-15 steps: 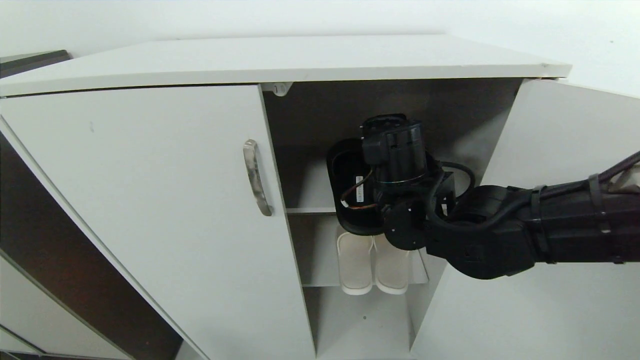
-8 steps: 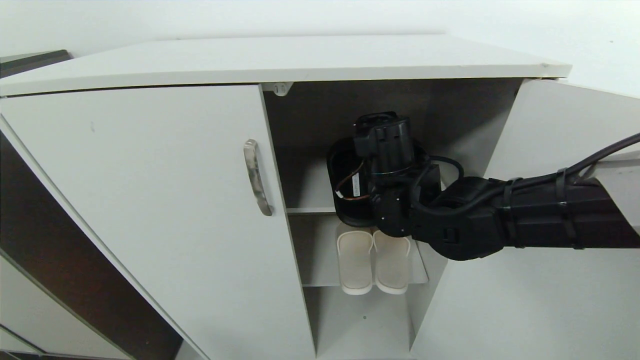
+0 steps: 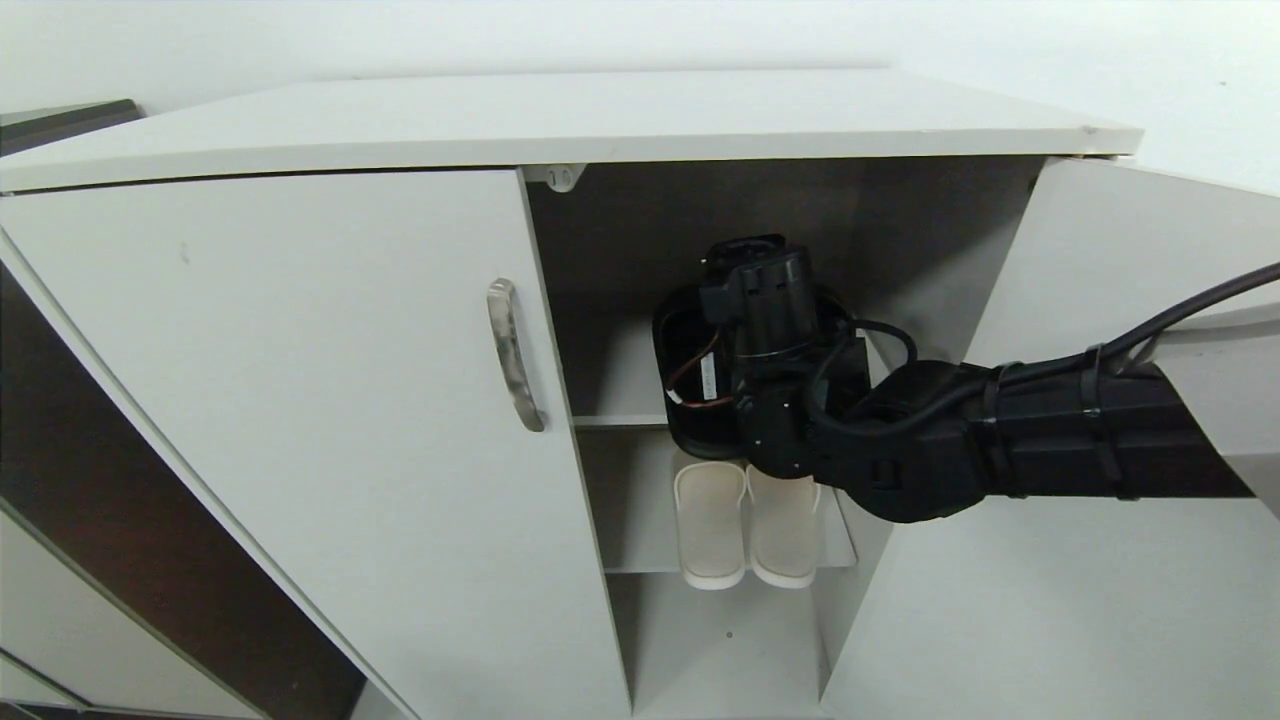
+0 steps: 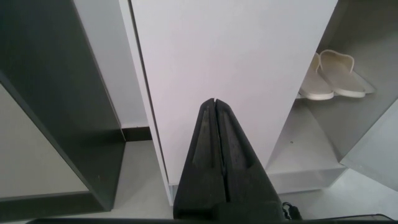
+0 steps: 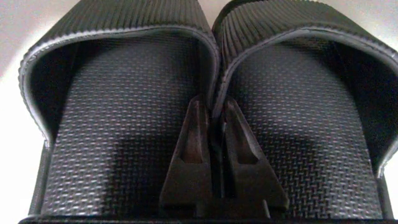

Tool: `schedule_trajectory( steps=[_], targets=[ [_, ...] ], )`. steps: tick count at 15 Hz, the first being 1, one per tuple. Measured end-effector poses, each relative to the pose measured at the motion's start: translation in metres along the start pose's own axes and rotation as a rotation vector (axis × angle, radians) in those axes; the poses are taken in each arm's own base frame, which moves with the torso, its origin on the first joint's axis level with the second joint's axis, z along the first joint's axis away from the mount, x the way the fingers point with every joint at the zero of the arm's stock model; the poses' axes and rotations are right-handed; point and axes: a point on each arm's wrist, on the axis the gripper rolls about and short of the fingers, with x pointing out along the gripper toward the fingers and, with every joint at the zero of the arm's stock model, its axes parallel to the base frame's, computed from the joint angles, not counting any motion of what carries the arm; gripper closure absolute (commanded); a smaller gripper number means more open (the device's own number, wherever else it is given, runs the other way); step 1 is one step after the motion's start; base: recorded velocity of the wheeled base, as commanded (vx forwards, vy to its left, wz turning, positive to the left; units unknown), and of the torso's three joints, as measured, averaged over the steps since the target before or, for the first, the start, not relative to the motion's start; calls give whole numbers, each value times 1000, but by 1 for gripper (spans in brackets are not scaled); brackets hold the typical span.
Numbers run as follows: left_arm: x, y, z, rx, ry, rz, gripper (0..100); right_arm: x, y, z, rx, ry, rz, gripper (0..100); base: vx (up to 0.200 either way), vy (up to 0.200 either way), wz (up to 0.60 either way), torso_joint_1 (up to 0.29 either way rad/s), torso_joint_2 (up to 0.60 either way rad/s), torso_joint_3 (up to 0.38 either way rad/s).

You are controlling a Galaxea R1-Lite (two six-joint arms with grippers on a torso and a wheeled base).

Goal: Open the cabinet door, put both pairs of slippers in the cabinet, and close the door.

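Item, black slippers (image 5: 124,93): the pair is held side by side at the upper shelf (image 3: 620,422) of the cabinet (image 3: 560,115), heels toward the near side and seemingly past the shelf's front edge.
Right gripper (image 5: 214,107): pinched on the two adjoining inner walls of the black pair, deep in the right-hand opening.
Left gripper (image 4: 214,106): fingers pressed together, nothing held, low in front of the closed left door (image 3: 300,400).
White slippers (image 3: 745,520): laid on the middle shelf (image 3: 640,545), heels overhanging its near edge.
Right door (image 3: 1050,620): swung open.
Risk, early release: the black pair may be tipped off the shelf onto the white pair below if it is let go before being pushed far enough in.
Risk, grip: one slipper may be shed, since only thin walls are clamped.
Risk, closing: the door may be blocked by overhanging heels.
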Motion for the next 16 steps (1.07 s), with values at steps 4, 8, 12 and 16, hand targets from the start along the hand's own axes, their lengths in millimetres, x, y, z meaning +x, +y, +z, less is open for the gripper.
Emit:
schedule_trajectory(
  steps=[4, 8, 12, 16],
  targets=[
    [0, 0, 0, 0, 0, 0, 100, -2, -1, -3, -20, 18, -2, 0, 0, 0, 0, 0, 0, 0],
    [0, 0, 0, 0, 0, 0, 100, -18, -5, 4, -15, 9, 19, 0, 0, 0, 0, 0, 0, 0],
    [0, 0, 0, 0, 0, 0, 100, -45, -11, 5, -25, 13, 55, 0, 0, 0, 0, 0, 0, 0],
    [0, 0, 0, 0, 0, 0, 100, -82, -24, -3, -16, 36, 112, 100, 0, 0, 0, 0, 0, 0]
  ],
)
